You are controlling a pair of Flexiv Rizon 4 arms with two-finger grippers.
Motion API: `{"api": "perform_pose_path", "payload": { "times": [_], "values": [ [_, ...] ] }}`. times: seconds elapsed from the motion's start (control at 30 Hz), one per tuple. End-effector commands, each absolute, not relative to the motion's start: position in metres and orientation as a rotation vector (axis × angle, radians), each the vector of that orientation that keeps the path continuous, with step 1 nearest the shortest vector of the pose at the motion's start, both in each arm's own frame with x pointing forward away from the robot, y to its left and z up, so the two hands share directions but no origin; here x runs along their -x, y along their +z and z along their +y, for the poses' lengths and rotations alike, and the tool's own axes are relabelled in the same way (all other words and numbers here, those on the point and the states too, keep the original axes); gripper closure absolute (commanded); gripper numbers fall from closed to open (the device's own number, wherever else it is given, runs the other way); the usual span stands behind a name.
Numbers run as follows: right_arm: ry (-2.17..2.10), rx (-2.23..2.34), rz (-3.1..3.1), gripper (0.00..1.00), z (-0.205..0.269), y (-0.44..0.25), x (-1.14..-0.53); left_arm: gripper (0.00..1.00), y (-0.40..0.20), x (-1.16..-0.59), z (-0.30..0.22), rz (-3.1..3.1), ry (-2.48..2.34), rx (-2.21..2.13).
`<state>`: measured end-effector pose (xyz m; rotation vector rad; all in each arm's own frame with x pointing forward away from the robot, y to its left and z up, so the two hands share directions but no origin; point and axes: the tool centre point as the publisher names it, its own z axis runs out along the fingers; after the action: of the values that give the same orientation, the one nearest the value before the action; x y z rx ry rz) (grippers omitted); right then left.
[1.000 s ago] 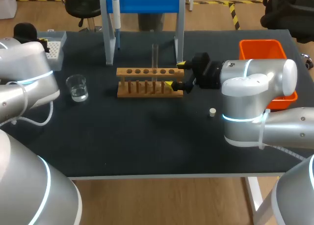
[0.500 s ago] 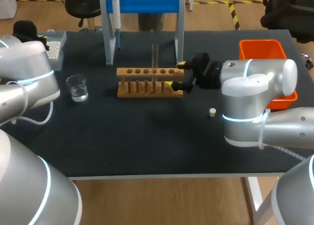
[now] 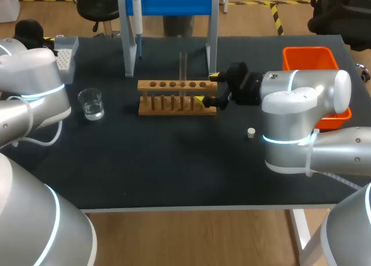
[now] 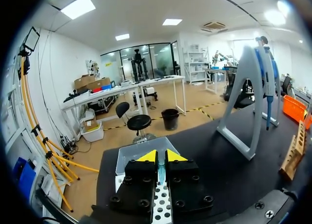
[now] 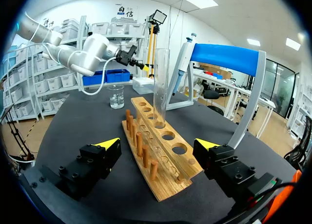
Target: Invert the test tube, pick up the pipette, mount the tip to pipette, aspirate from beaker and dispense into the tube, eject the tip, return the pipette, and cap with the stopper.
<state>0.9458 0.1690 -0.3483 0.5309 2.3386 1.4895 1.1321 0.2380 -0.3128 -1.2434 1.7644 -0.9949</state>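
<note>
A clear test tube [image 3: 182,65] [image 5: 160,87] stands upright, mouth up, in the wooden rack [image 3: 174,97] [image 5: 168,173]. My right gripper [image 3: 207,89] [image 5: 156,146] is open, one finger on each side of the rack's right end, touching nothing. The pipette [image 3: 137,14] [image 4: 267,87] hangs on the blue-topped stand [image 3: 174,2]. My left gripper [image 3: 46,41] [image 4: 161,156] is shut above the grey tip box [image 3: 66,56] [image 4: 134,158]; a thin bluish pipette tip is held between its fingers. The beaker [image 3: 91,102] [image 5: 116,96] holds water. A small stopper [image 3: 250,133] lies right of the rack.
An orange bin [image 3: 310,58] sits at the table's right edge behind my right arm. The stand's grey legs [image 3: 128,51] rise just behind the rack. Bare dark tabletop [image 3: 174,161] spreads in front of the rack.
My left gripper has risen slightly over the tip box. The right arm, tube and rack have not moved.
</note>
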Motion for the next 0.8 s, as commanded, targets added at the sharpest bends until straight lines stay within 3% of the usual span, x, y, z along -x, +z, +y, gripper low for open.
{"api": "perform_pose_path", "payload": {
  "times": [0.03,0.8],
  "values": [
    [1.491,-0.531,2.334,0.00,0.169,-0.349,-0.946,1.00,-0.307,-1.126,0.236,1.766,-0.997,1.231],
    [1.491,-0.531,2.334,0.00,0.169,-0.349,-0.946,1.00,-0.273,-1.099,0.207,1.904,-1.070,1.042]
  ]
}}
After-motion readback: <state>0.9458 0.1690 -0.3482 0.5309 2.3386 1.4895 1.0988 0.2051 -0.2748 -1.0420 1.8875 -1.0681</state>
